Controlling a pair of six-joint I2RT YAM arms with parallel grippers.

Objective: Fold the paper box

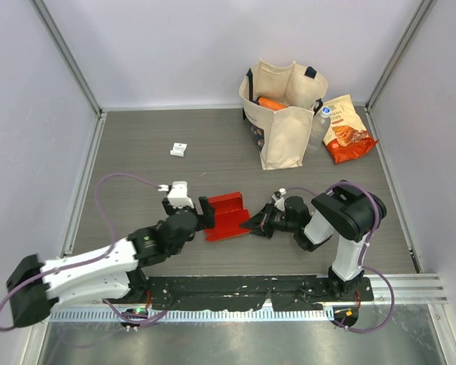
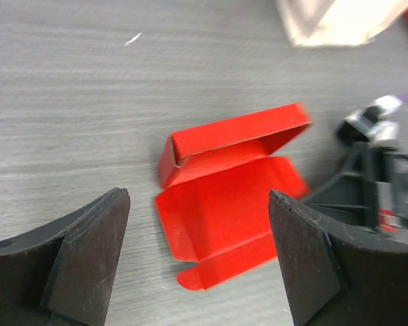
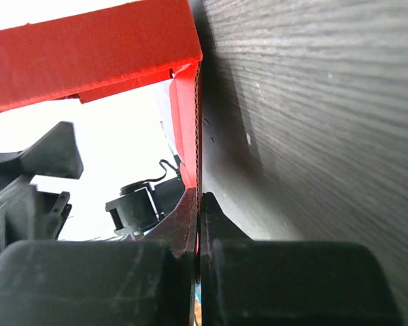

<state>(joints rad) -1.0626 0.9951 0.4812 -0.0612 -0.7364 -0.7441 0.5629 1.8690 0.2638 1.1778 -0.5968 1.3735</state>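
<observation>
Bright, even light; left wrist view blurred, right overexposed.

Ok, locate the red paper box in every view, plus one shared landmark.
Top external: paper box mid-table, between both arms.
Left wrist: paper box centred between the open left jaws.
Right wrist: paper box upper left, one edge down in the shut right jaws.
Shared landmark: the right jaws pinching its edge.

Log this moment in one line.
bright red thin-card paper box: partly folded, on grey table | left gripper: open, not gripping | right gripper: shut on box panel
</observation>
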